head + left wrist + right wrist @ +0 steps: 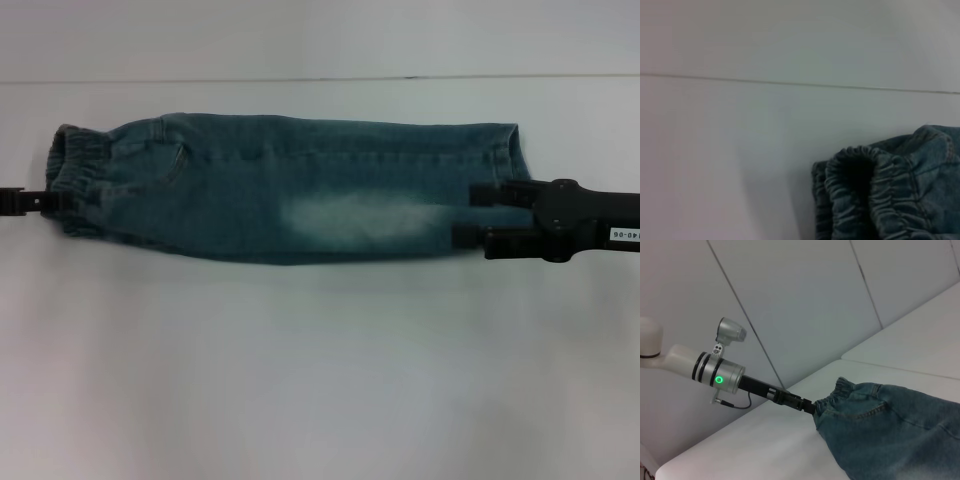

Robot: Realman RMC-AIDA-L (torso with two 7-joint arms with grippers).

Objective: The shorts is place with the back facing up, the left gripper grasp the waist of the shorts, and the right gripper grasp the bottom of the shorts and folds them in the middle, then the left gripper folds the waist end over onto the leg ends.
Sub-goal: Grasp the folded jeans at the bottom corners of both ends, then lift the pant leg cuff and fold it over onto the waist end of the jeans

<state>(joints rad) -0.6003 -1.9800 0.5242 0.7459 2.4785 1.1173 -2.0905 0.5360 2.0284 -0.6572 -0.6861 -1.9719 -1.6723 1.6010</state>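
Table (320, 400): white, bare around the work.

Shorts (290, 190): folded lengthwise into one strip across my head view.

Waist (75, 175): at my left, beside the left gripper (48, 201), fingers open at the band.

Leg ends (505, 150): at my right; the right gripper (478, 214) has fingers spread, beside the hem.

Risk, I judge: the bunched elastic could slip during the fold-over.

Right wrist view alone shows the left arm (700, 371); left wrist view shows only the band's layers.

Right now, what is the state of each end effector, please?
Left end effector: open, at the paler gathered elastic waist of the blue-green faded denim shorts.
Right end effector: open, beside the stitched leg ends.
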